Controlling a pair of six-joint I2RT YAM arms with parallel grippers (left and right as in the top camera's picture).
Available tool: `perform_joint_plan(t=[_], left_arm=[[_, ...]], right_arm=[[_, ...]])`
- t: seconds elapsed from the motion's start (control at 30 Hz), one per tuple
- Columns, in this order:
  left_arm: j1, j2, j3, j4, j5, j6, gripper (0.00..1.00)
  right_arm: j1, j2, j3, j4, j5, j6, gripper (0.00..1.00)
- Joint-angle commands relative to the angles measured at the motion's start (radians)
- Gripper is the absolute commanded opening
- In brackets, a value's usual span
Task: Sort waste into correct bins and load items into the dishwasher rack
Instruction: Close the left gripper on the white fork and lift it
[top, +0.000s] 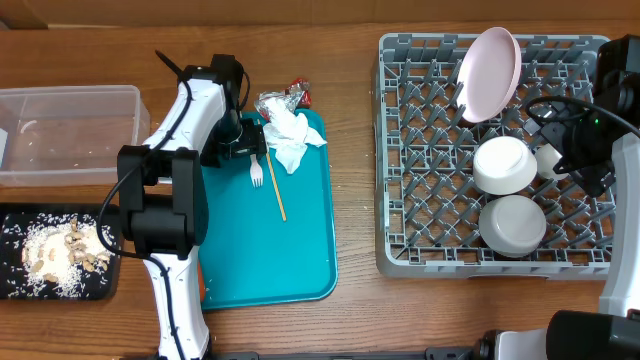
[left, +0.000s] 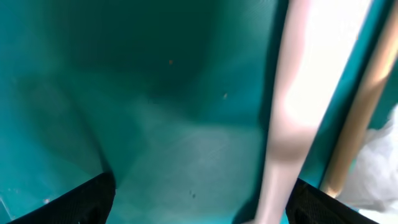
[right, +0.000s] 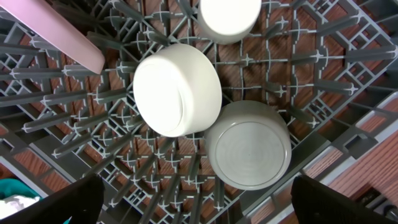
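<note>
Teal tray (top: 290, 250) bears fork (top: 256, 175) under wide-spread left gripper (left: 202, 206).

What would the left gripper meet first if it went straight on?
The left gripper would probably meet the white plastic fork, lying inside its open jaws on the teal tray; depth is unclear.

The dishwasher rack (top: 383, 150) fills the right end of the table (top: 355, 200); the plate (top: 489, 72) leans among its far pegs, and two bowls (top: 503, 165) (top: 513, 225) lie upside down in its near half, one before the other, with the cup (right: 229, 17) just right of the farther one. The serving tray (top: 270, 250) lies left of centre, carrying the napkin (top: 290, 140) and wrapper (top: 283, 100) at its far right corner and the fork (top: 256, 172) and a stick (top: 275, 185) side by side just before them. At the left edge the tub (top: 60, 92) sits behind the shallow tray (top: 10, 215), which holds the food scraps (top: 60, 250).
</note>
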Motion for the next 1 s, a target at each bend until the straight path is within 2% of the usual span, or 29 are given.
perform_joint_plan(t=[0.0,0.13,0.27,0.37,0.5,0.6,0.7,0.77,0.97], left_arm=[[-0.001,0.018,-0.003,0.021,-0.026,0.027,0.87],[-0.001,0.019,-0.003,0.043,-0.019,0.051,0.82],[-0.005,0.024,-0.003,0.082,-0.009,0.072,0.65],[-0.005,0.033,-0.003,0.096,0.025,0.090,0.56],[-0.005,0.043,-0.003,0.099,0.026,0.089,0.37],[-0.005,0.045,-0.003,0.107,0.024,0.073,0.13],[-0.005,0.045,-0.003,0.112,0.027,0.070,0.11],[-0.005,0.045,-0.003,0.108,0.027,0.070,0.04],[-0.002,0.040,0.045,0.027,0.024,0.071,0.04]], right_arm=[[-0.003,-0.003,-0.003,0.004,-0.002,-0.003,1.00],[-0.003,-0.003,-0.003,0.004,-0.002,-0.003,1.00],[-0.003,-0.003,-0.003,0.004,-0.002,-0.003,1.00],[-0.003,-0.003,-0.003,0.004,-0.002,-0.003,1.00],[-0.003,-0.003,-0.003,0.004,-0.002,-0.003,1.00],[-0.003,-0.003,-0.003,0.004,-0.002,-0.003,1.00],[-0.003,-0.003,-0.003,0.004,-0.002,-0.003,1.00],[-0.003,-0.003,-0.003,0.004,-0.002,-0.003,1.00],[-0.003,-0.003,-0.003,0.004,-0.002,-0.003,1.00]])
